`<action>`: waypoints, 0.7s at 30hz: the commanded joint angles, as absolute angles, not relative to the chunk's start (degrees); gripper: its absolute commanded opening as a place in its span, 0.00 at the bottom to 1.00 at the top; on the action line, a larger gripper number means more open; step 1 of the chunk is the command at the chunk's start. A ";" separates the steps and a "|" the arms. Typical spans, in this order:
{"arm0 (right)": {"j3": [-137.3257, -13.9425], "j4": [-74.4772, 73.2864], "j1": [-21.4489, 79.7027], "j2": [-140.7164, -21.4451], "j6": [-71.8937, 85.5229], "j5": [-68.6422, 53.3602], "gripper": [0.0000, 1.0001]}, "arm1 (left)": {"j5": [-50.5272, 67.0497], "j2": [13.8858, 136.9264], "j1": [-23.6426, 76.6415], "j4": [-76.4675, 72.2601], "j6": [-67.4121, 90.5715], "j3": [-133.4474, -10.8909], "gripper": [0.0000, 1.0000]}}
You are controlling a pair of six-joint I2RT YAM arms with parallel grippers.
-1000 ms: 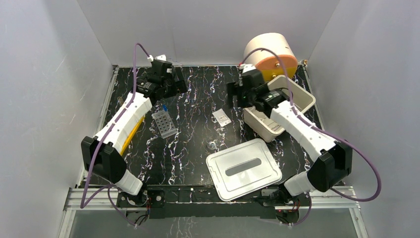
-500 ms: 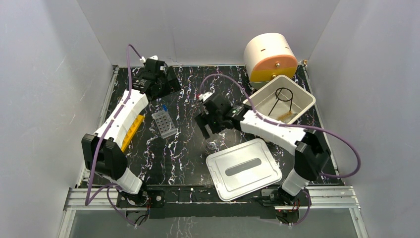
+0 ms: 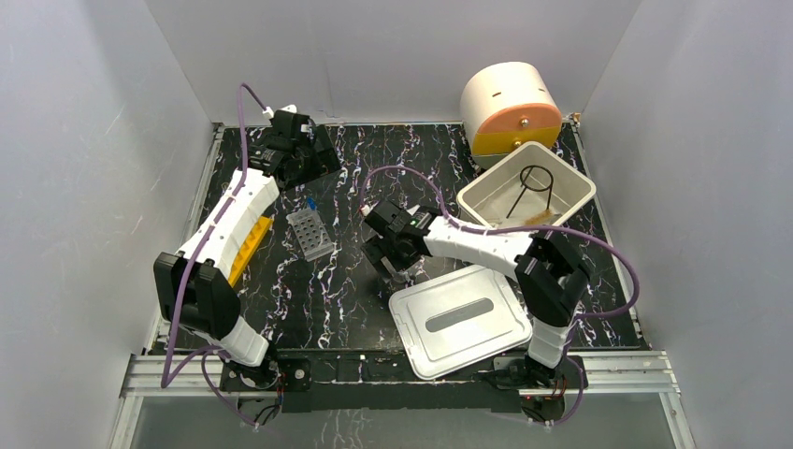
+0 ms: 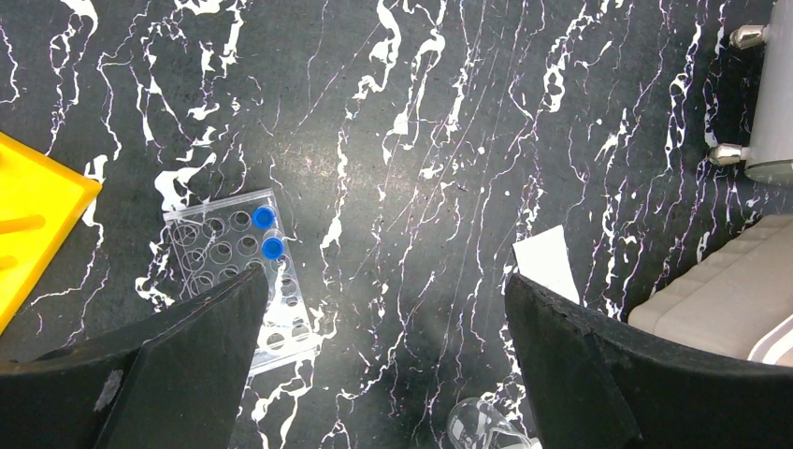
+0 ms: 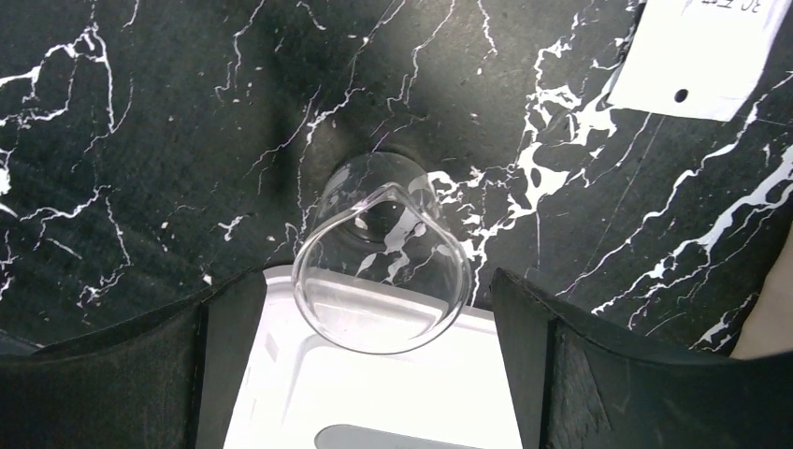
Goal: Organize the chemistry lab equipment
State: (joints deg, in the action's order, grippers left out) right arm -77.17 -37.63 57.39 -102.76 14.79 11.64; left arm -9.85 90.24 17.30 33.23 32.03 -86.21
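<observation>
A small clear glass beaker (image 5: 382, 253) stands upright on the black marble table, against the far edge of the white lid (image 5: 374, 393). My right gripper (image 5: 377, 281) is open with a finger on each side of the beaker, not touching it; in the top view the gripper (image 3: 395, 267) covers it. My left gripper (image 3: 304, 159) is open and empty, high over the back left. The grey tube rack (image 3: 311, 234) holds two blue-capped tubes (image 4: 268, 232). The black wire loop (image 3: 535, 182) and wooden-handled tool (image 3: 540, 221) lie in the white bin (image 3: 580, 192). Tongs, triangle and rod are out of view.
The white lid (image 3: 460, 318) lies flat at the front centre. A white card (image 5: 701, 56) lies beyond the beaker. A yellow tray (image 3: 248, 245) sits under the left arm. A cream and orange drum (image 3: 510, 103) stands at the back right.
My right arm has swung from the white bin to the table's centre and come down with its fingers either side of the beaker. The left arm has barely moved.
</observation>
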 commanded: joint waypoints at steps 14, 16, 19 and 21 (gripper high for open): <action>-81.80 -34.58 57.30 -105.77 15.68 11.98 0.61 | -8.35 89.52 16.58 33.88 31.78 -88.08 0.98; -82.19 -34.39 57.30 -105.01 15.75 13.17 0.59 | -7.69 89.56 16.54 33.75 31.75 -88.31 0.98; -82.60 -33.16 57.19 -102.92 14.80 14.35 0.57 | -7.52 89.64 16.59 33.74 31.82 -88.79 0.98; -83.04 -32.11 56.82 -101.17 14.25 14.62 0.57 | -7.66 89.73 16.60 33.81 31.75 -89.05 0.98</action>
